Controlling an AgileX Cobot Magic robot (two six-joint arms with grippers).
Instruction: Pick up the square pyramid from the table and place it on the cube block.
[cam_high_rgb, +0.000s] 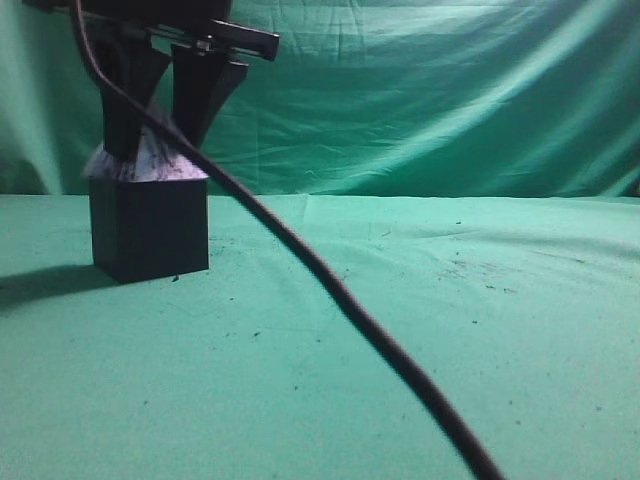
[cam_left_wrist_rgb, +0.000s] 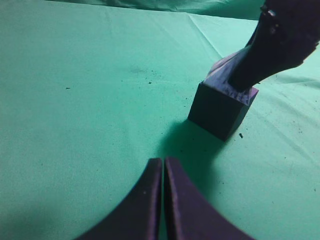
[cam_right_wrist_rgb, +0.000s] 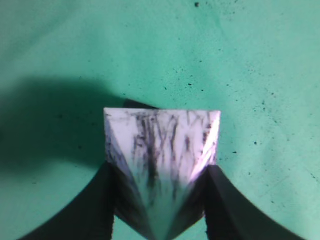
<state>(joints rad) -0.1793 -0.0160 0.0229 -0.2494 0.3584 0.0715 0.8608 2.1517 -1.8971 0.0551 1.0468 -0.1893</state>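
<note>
Gripping pale streaked square pyramid (cam_right_wrist_rgb: 161, 150) between right gripper (cam_right_wrist_rgb: 160, 200) fingers, resting atop matte dark cube block (cam_high_rgb: 150, 225). Left gripper (cam_left_wrist_rgb: 163, 200) idling pressed closed, empty, near the cube. Risking pyramid sliding off the cube if releasing off-centre.

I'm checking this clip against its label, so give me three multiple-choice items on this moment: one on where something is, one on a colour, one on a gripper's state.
1. Where is the square pyramid?
A. Lying on the cloth beside the cube
B. On top of the cube block
C. Far off at the right of the table

2. What colour is the cloth on the table?
A. Green
B. Red
C. White

3. How does the left gripper stand?
A. Wide open over the cube
B. Clamped on the pyramid
C. Shut, holding nothing

Answers:
1. B: the exterior view shows the pyramid's base at the cube's top face, with the right gripper on either side of it.
2. A: every view shows green cloth with dark flecks.
3. C: in the left wrist view its fingers meet with nothing between them, apart from the cube.
</note>
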